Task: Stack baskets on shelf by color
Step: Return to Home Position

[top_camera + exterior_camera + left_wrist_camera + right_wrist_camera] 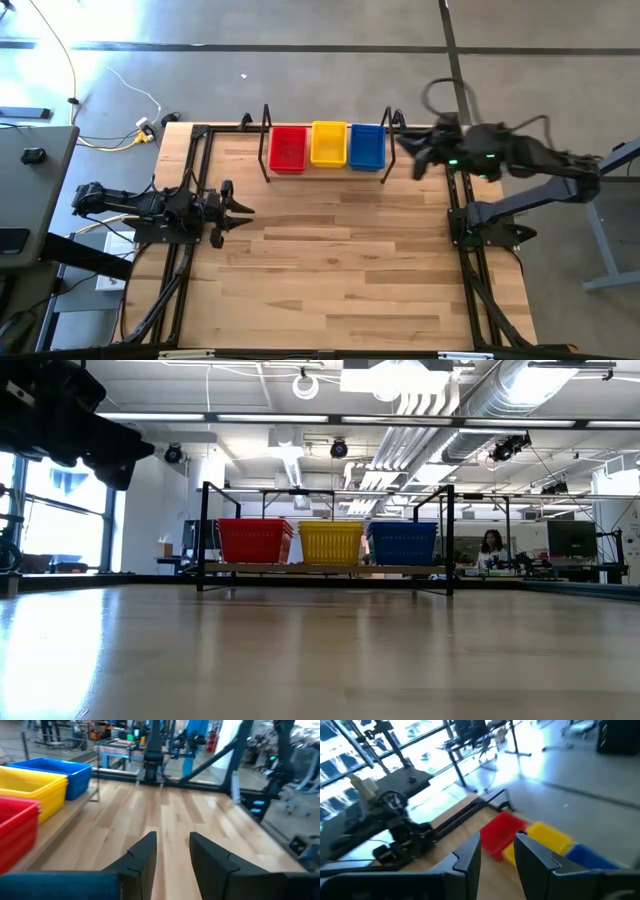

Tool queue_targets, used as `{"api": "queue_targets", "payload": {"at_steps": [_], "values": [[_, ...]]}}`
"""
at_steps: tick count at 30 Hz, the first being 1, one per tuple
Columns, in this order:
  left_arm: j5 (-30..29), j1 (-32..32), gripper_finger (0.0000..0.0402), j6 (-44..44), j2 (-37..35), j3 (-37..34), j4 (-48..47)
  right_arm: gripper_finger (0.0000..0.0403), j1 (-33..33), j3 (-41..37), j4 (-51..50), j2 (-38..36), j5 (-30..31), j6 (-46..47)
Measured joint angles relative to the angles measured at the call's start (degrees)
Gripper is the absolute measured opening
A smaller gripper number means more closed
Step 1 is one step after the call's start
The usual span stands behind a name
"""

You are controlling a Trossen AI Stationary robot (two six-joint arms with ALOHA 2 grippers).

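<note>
Both hands gape: left hand (238, 208) over the plank table (340, 270), right hand (410, 152) by the shelf (250, 568); ducted ceiling (430, 400) beyond.

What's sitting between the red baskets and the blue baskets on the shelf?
The yellow baskets, between the red baskets and the blue baskets on the shelf. The high and low views both show it.

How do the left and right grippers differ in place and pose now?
The left gripper is at the left side of the table, a short way from the shelf; the right gripper hangs by the shelf's right end, near the blue baskets. The left points across the table; the right points toward the shelf. Both hold nothing, jaws open.
</note>
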Motion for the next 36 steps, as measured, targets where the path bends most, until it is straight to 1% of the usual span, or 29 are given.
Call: {"api": "queue_targets", "payload": {"at_steps": [2, 5, 8, 11, 16, 20, 25, 29, 36], "values": [[-0.1, 0.7, 0.01, 0.8, 0.2, -0.1, -0.1, 0.0103, 0.8, -0.1, -2.7, -3.3, 2.5, -1.8], [-0.2, 1.6, 0.0092, 0.8, 0.4, 0.0, -0.1, 0.0103, 2.4, -3.5, -3.9, -8.7, 5.6, -3.6], [-0.3, 2.2, 0.0086, 0.8, 0.4, 0.0, -0.1, 0.0103, 3.7, -9.9, -2.7, -14.2, 6.8, -3.9], [-0.4, 2.5, 0.0085, 0.8, 0.4, 0.0, -0.1, 0.0103, 4.1, -17.9, 2.7, -19.5, 6.3, -5.3], [-0.1, 2.5, 0.0087, 0.8, 0.4, 0.0, -0.1, 0.0103, 4.1, -31.2, 14.1, -27.7, 1.3, -11.1], [0.0, 2.5, 0.0087, 0.8, 0.4, 0.0, -0.1, 0.0103, 4.1, -41.6, 21.2, -34.0, -5.4, -13.4], [0.0, 2.5, 0.0087, 0.8, 0.4, 0.0, -0.1, 0.0103, 4.1, -53.5, 29.1, -41.4, -13.4, -13.7], [0.0, 2.5, 0.0087, 0.8, 0.4, 0.0, -0.1, 0.0103, 4.1, -60.8, 31.7, -46.3, -18.2, -13.6], [0.0, 2.5, 0.0086, 0.8, 0.4, 0.0, -0.1, 0.0103, 4.1, -69.2, 32.2, -55.8, -20.1, -12.5]]}}
